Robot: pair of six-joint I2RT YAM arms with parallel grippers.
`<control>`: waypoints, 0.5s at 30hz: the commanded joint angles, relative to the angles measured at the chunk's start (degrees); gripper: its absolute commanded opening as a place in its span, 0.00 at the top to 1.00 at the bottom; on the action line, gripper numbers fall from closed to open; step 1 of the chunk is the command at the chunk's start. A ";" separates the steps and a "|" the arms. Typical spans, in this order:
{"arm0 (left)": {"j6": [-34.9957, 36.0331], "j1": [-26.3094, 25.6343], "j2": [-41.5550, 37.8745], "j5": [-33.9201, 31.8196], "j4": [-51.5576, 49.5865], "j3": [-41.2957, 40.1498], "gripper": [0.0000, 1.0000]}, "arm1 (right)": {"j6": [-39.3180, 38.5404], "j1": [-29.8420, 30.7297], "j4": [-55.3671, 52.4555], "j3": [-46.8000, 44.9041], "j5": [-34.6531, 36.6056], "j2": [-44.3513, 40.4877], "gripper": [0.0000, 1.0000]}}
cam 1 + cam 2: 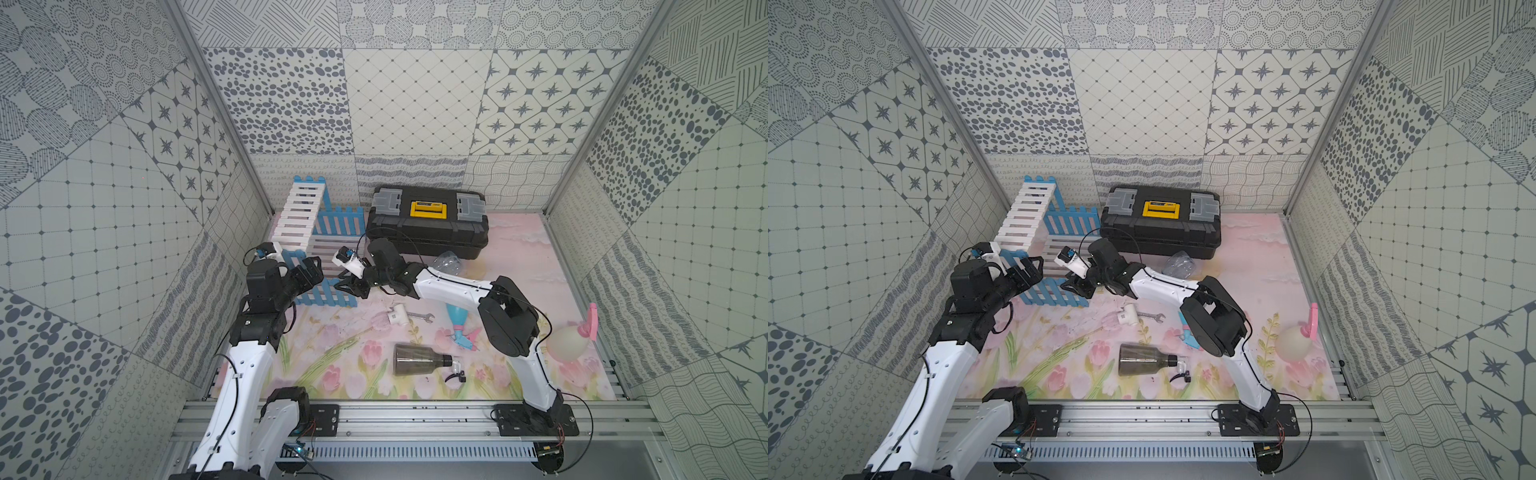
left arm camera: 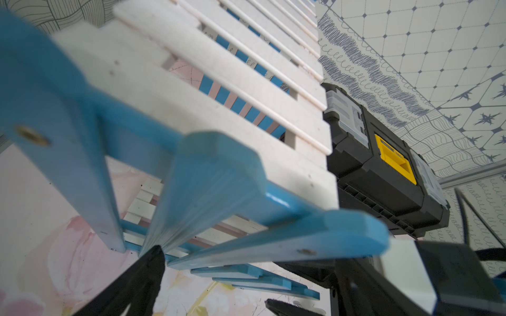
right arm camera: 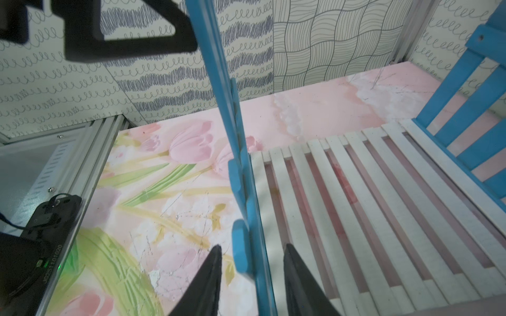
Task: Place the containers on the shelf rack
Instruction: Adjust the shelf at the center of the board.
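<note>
Work right now looks to be on the shelf rack [image 1: 299, 216], not on the bottles. It stands at the middle left of both top views, with nothing on its white slats. The left tool [image 1: 309, 272] is at the rack's near blue fence panel [image 1: 328, 297]. Its fingers are wide apart with a picket between them, not squeezing.

Just to the right, the right tool [image 1: 351, 287] sits over the same panel. The right wrist view shows one finger on each side with a small gap, so it is not clamped yet.

Further right, the black toolbox [image 1: 428, 232] sits at the back, and the clear bottle [image 1: 446, 262] lies in front of it. The grey bottle [image 1: 415, 359] lies low in the middle. The light blue bottle [image 1: 457, 322] is partly under the right arm. The cream bottle [image 1: 569, 343] is at the far right.

I think the rack is being grabbed to move or steady it. Next, the fingers must close on the panel gently so the rack does not tip.
</note>
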 commanded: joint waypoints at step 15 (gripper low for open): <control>-1.82 2.87 0.49 2.45 3.17 -1.21 0.01 | -0.69 5.98 3.27 -4.68 8.88 -0.75 0.96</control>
